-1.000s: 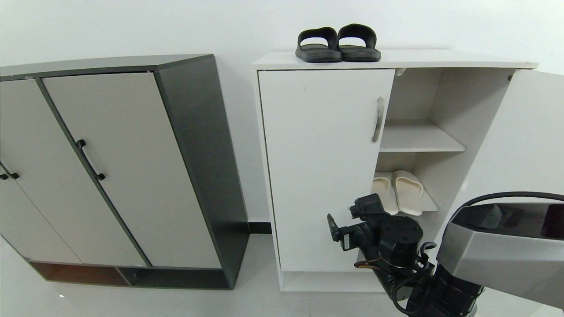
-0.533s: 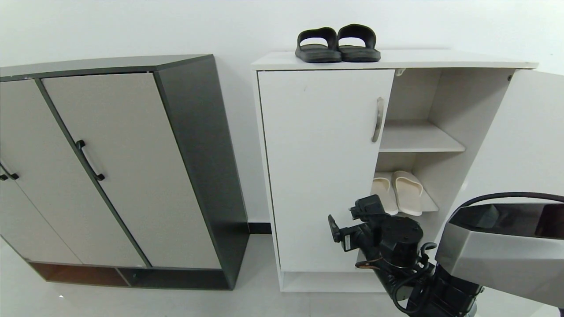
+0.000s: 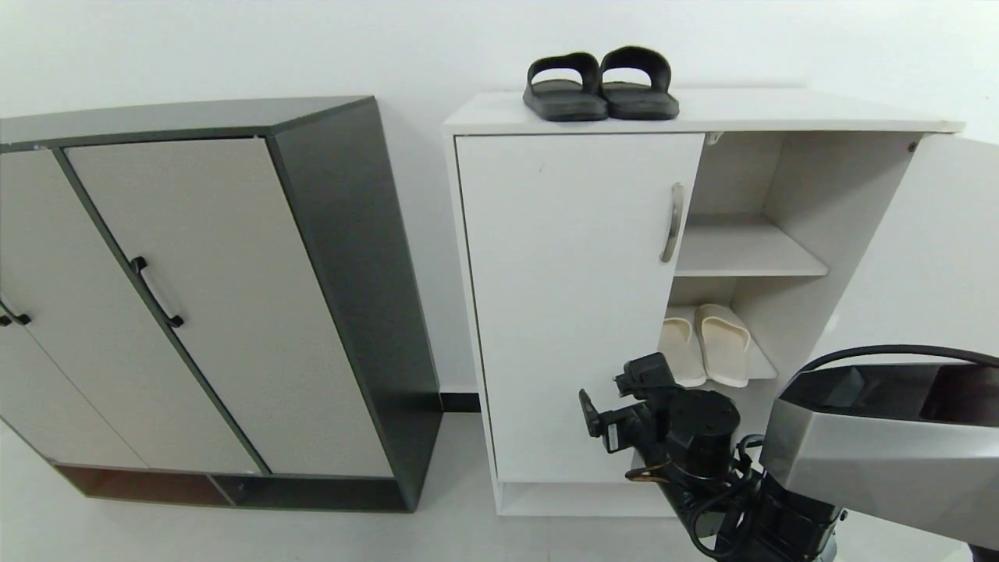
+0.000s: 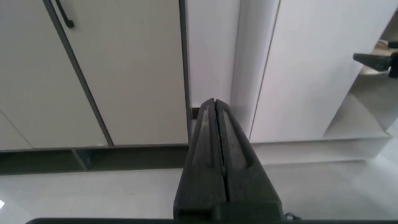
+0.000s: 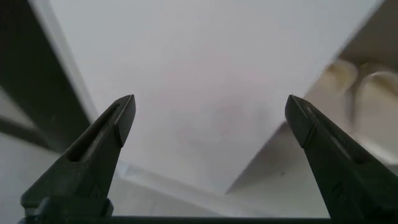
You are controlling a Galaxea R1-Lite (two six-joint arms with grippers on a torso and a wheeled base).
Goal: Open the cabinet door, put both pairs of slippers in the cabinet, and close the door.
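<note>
Right-hand door of white cabinet swung wide open, so first step judged done. Cream slippers side by side on lower shelf inside, close to the closed left door; that pair stowed. Black slippers paired on cabinet top, toward its front edge, above the closed door; not yet put away. Right gripper low in front of the closed door, near its bottom right corner, fingers spread wide with nothing between, likely freed for the next pair. Left gripper pressed together, empty, aimed low at the gap between white cabinet and dark cabinet, probably parked clear of the work.
</note>
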